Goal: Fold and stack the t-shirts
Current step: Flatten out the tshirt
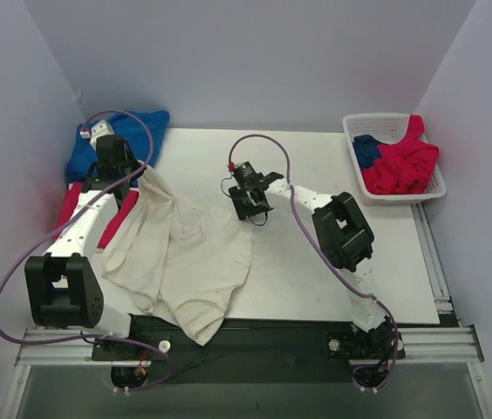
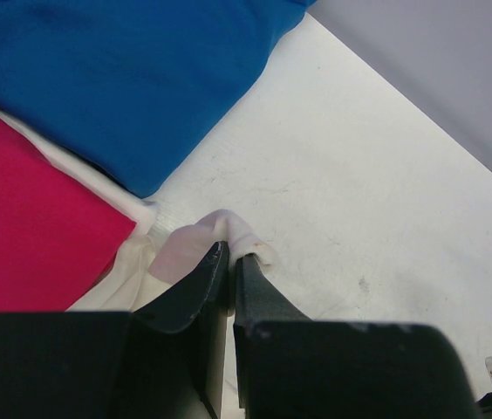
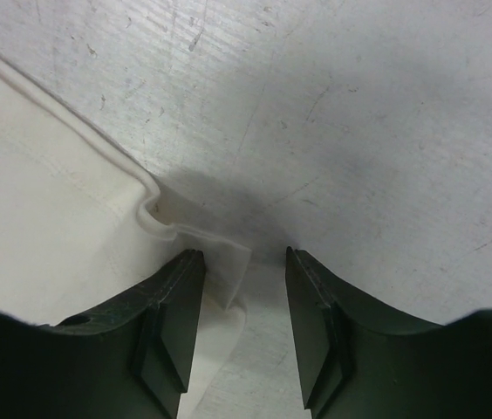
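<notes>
Right wrist: the right gripper (image 3: 244,297) has its jaws apart over a hem corner of the large cream-white cotton t-shirt (image 3: 45,227), which lies on the white table (image 3: 359,131). A shallow close could miss it. The left gripper (image 2: 231,262), clamped on a thin tuck, might slip.

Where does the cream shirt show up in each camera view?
Top view: cream shirt left of centre, hanging off the near edge of the table.
Left wrist: a corner bottom centre, pinched by the left gripper.
Right wrist: left half, its edge reaching into the open right gripper.
Shared landmark: the white table.
</notes>
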Tool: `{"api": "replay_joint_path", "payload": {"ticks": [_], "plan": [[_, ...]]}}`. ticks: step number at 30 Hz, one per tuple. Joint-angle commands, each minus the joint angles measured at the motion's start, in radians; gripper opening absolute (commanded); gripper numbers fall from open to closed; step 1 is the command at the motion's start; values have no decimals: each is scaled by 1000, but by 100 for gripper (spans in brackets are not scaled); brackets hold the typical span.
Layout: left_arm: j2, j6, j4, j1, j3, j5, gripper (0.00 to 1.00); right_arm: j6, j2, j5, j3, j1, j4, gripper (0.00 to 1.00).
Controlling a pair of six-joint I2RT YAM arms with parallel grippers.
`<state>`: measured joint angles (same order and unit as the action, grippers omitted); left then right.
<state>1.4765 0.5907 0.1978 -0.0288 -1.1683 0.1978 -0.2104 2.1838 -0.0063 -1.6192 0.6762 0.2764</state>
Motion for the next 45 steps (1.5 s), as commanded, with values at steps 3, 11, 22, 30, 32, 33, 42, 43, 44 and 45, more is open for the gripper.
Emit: {"api": "replay_joint_path", "payload": {"ticks": [3, 11, 22, 30, 32, 33, 42, 43, 44, 45], "plan": [[-24, -6, -43, 10, -2, 8, 0, 0, 65, 32, 55, 54, 185, 30], [-36, -6, -43, 12, 1, 5, 0, -32, 79, 141, 24, 7, 265, 25], [-44, -5, -44, 12, 4, -1, 0, -60, 74, 163, 2, -38, 299, 0], [-44, -5, -38, 12, -4, -8, 0, -83, -25, 268, 36, -40, 293, 0], [-50, -5, -34, 10, -13, -11, 0, -83, -89, 288, 50, -44, 294, 0], [-51, -5, -31, 12, -16, -14, 0, -83, -113, 299, 58, -49, 293, 0], [-100, -3, 2, 3, -85, -93, 0, -26, -473, 396, 62, -181, 349, 0], [-107, -6, 3, 0, -96, -101, 0, -9, -499, 405, 39, -203, 365, 0], [-117, -9, 9, -3, -103, -122, 0, 2, -551, 426, 4, -211, 371, 0], [-123, -15, 14, -9, -113, -136, 0, 11, -576, 433, -19, -216, 376, 0]]}}
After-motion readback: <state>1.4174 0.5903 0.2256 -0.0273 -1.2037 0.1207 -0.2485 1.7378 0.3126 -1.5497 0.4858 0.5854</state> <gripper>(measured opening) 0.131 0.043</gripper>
